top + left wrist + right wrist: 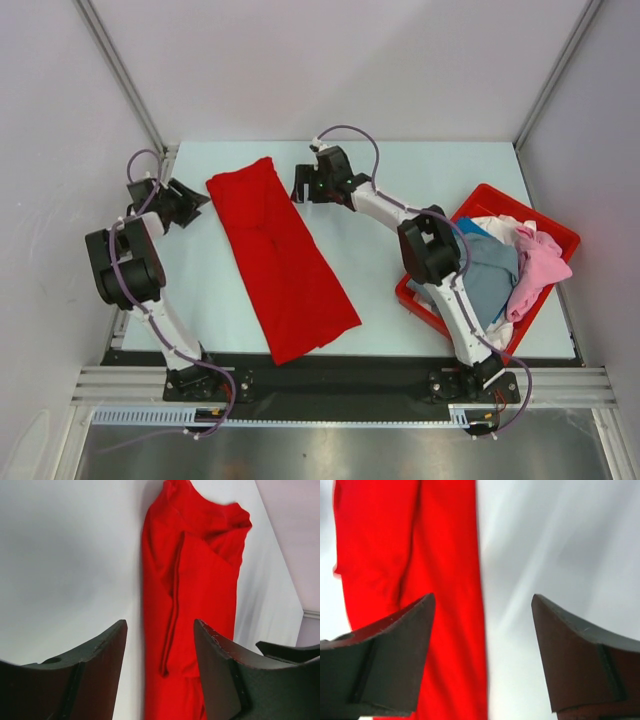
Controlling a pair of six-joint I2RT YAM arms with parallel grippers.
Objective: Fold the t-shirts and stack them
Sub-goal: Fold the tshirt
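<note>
The red t-shirt [280, 260] lies as a long narrow strip, slanting from the counter's [420, 170] far-left part to its near edge. The left hand [193, 203] and right hand [303, 186] flank its far end, fingers apart, empty. The lengthwise folds look done. The next move likely calls for both hands to pinch the far corners and fold them nearward.

Bright, even overhead light — soft shadows, blurred wrist-view foregrounds.

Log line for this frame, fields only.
red t-shirt: long folded strip on table | left gripper: open, empty | right gripper: open, empty | bin: other t-shirts heaped
</note>
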